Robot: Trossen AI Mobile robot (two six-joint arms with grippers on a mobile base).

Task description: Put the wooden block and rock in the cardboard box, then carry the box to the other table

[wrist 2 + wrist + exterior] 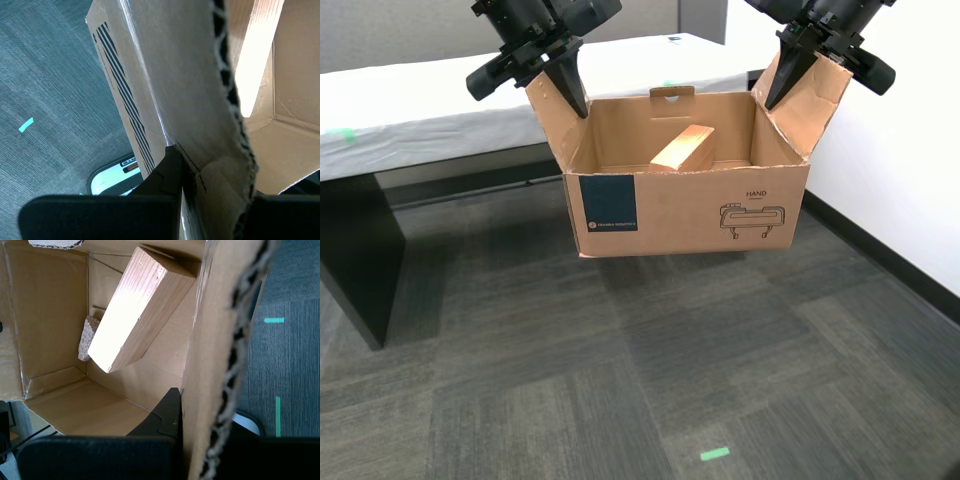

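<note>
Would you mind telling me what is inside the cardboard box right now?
The wooden block lies tilted inside the cardboard box. In the first wrist view the rock shows partly behind it; its remainder is covered. In the exterior view the front wall hides the box floor.

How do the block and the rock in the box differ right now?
Size: the light tan rectangular wooden block is far larger than the small rough beige-grey rock.
Surface: the block has flat faces with straight grain lines; the rock is lumpy and speckled.
Visibility: the block shows in the exterior view; the rock appears only in the first wrist view, mostly hidden behind the block.
Shared: both lie inside the brown cardboard box, touching or nearly touching.
</note>
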